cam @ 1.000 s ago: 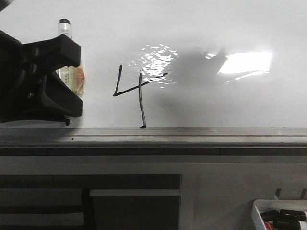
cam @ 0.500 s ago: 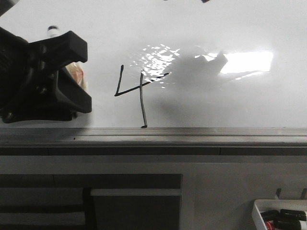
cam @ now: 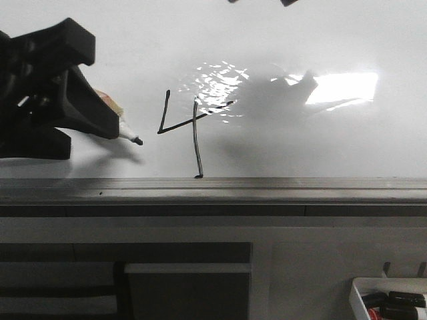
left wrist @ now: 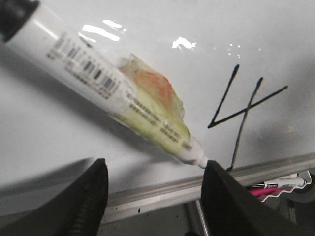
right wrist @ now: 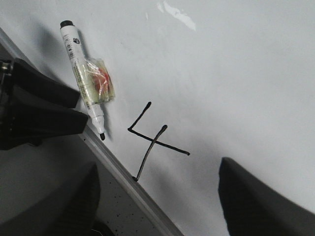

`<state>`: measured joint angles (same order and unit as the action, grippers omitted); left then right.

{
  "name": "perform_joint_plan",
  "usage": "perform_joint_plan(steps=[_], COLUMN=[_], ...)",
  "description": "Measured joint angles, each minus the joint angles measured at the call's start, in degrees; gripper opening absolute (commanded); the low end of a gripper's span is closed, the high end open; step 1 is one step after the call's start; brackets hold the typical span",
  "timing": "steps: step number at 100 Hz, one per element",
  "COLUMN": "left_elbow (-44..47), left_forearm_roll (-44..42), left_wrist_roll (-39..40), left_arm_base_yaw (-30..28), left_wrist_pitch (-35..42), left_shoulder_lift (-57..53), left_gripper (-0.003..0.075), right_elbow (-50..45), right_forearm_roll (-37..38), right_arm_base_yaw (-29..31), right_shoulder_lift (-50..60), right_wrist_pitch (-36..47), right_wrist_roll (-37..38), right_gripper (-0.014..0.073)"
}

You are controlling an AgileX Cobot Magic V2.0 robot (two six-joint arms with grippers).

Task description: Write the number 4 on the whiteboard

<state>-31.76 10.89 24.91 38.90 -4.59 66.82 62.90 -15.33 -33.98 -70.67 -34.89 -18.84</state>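
Note:
The number 4 [cam: 193, 130] stands in thin black strokes on the whiteboard [cam: 300, 147], its long stroke ending at the grey edge strip [cam: 267, 190]. It also shows in the left wrist view [left wrist: 243, 115] and the right wrist view [right wrist: 155, 140]. A white marker [cam: 128, 135] wrapped in yellowish tape lies on the board left of the 4, its black tip toward it. My left gripper [cam: 99, 87] is open beside the marker, which lies ahead of the open jaws [left wrist: 155, 184] in the left wrist view [left wrist: 123, 93]. My right gripper [right wrist: 157, 196] is open and empty above the board near the 4.
A small white tray [cam: 390, 300] with several markers sits below the board at the right, also seen in the left wrist view [left wrist: 278, 186]. Below the edge strip are grey panels and dark gaps. Bright glare [cam: 343, 87] lies on the board's right part.
The marker stood between the left gripper's jaws a second ago; now it lies on the board, free. The left gripper has opened and drawn back to the left and up.

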Motion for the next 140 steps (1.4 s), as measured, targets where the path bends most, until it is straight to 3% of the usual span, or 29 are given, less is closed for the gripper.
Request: perform_joint_plan(steps=[8, 15, 30, 36, 49, 74, 90, 104, 140], left_elbow=[0.0, 0.0, 0.1, 0.1, 0.1, 0.8, 5.4, 10.4, 12.7], left_forearm_roll=[-1.3, -2.3, -4.9, -6.1, -9.4, -19.5, -24.3, -25.5, -26.2], left_wrist_roll=[0.0, 0.0, 0.0, 0.0, 0.0, -0.1, -0.1, -0.1, -0.1], left_arm_base_yaw=[0.0, 0.0, 0.0, 0.0, 0.0, 0.0, 0.0, 0.0, 0.0], left_wrist_pitch=[-2.5, -4.2, -7.2, -8.3, -9.1, -9.7, -6.8, -5.1, -2.9], left_shoulder_lift=[-2.6, -5.0, -10.9, -13.9, -21.3, -35.8, -43.0, -46.5, -46.8], left_gripper=[0.0389, 0.0389, 0.0371, 0.0284, -0.0024, -0.0020, -0.0020, -0.0020, -0.0020], right_elbow=[0.0, 0.0, -0.2, -1.2, -5.3, -22.6, -36.1, -44.8, -50.1], right_forearm_roll=[0.0, 0.1, 0.5, 1.0, 1.5, 1.7, 1.7, 1.7, 1.7], right_arm_base_yaw=[0.0, 0.0, 0.0, 0.0, 0.0, 0.0, 0.0, 0.0, 0.0], right_shoulder_lift=[0.1, 0.4, 2.8, 4.9, 11.2, 30.6, 45.6, 55.8, 63.3], right_wrist_pitch=[-0.1, -0.1, 0.1, 1.0, 4.5, 17.6, 27.0, 30.2, 31.7], right_wrist_roll=[0.0, 0.0, 0.0, 0.0, 0.0, 0.0, 0.0, 0.0, 0.0], right_gripper=[0.0444, 0.0377, 0.0046, -0.0072, -0.0061, -0.0061, -0.0061, -0.0061, -0.0061])
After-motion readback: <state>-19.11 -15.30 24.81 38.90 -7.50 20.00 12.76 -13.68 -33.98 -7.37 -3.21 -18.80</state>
